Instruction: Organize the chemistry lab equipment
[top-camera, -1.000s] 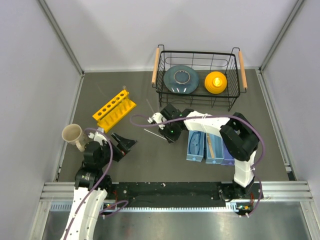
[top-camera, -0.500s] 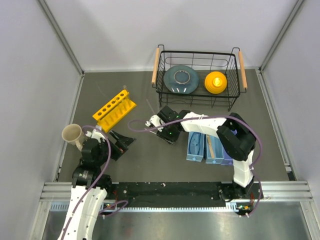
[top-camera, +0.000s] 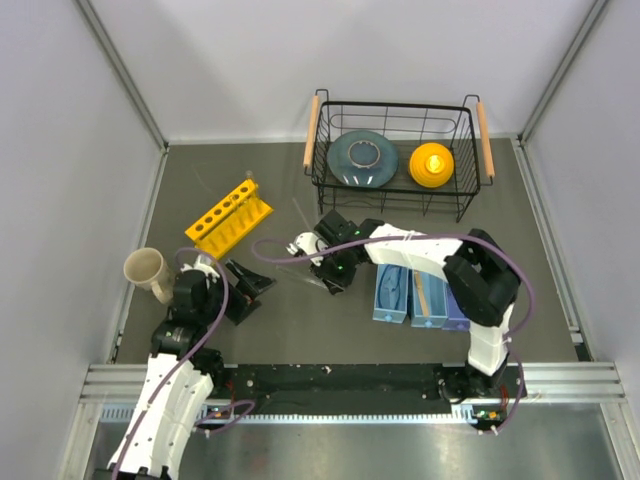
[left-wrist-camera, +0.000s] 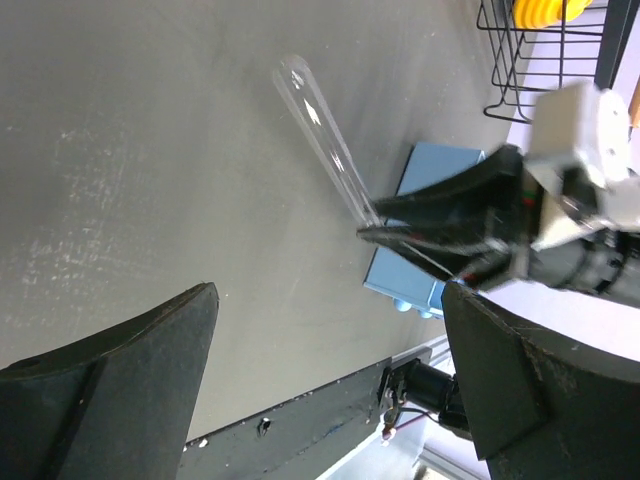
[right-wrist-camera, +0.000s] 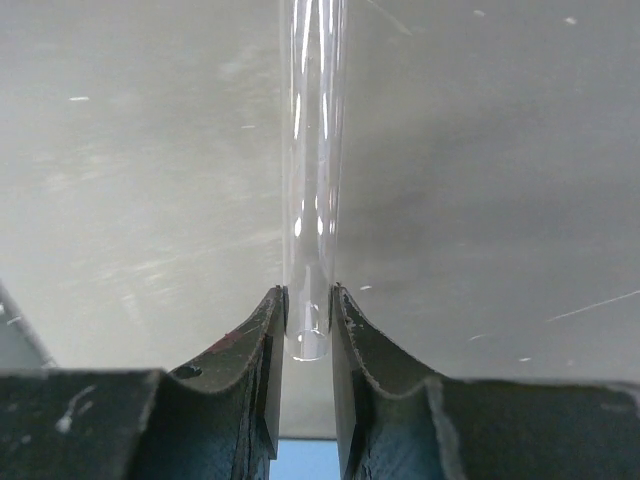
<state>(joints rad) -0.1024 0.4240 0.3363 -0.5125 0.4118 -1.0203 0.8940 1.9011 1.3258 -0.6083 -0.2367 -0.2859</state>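
Now, from above, the right arm stretches left across the table (top-camera: 300, 330), with the right gripper (top-camera: 328, 276) low beside the blue trays (top-camera: 410, 318); one tray holds a tan wooden clamp (top-camera: 424, 290). The left gripper (top-camera: 250, 295) sits near the yellow rack (top-camera: 228, 220), spread wide and empty. The wire basket (top-camera: 395, 104) carries a grey dish (top-camera: 362, 158). On the left wrist, a glass tube (left-wrist-camera: 322, 135) juts from the right fingertips. On the right wrist, both pads pinch the tube's end.

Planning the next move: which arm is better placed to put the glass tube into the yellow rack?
Left, most likely. The right fingers pinch the glass tube near one end; the left fingers stand apart, holding nothing. The yellow rack lies nearby.
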